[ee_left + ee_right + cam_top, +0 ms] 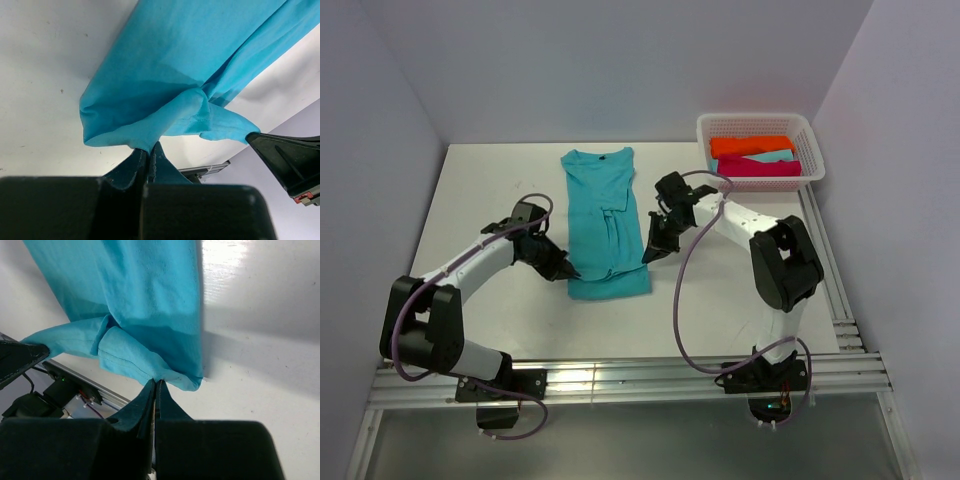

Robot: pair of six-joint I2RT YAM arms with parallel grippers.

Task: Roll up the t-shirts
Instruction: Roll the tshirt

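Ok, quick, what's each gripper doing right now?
Left gripper: closed, pinching a near hem corner of the turquoise t-shirt.
Right gripper: closed, pinching the same shirt's other near hem corner.

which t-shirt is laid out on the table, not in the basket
The turquoise fabric t-shirt, stretched along the white table; the orange tee, pale turquoise tee and magenta tee sit folded in the white lattice basket.

A white surface (490, 190) sits boxed by plain pale grey walls (620, 60); aluminium rails (640, 378) line its near and right edges.
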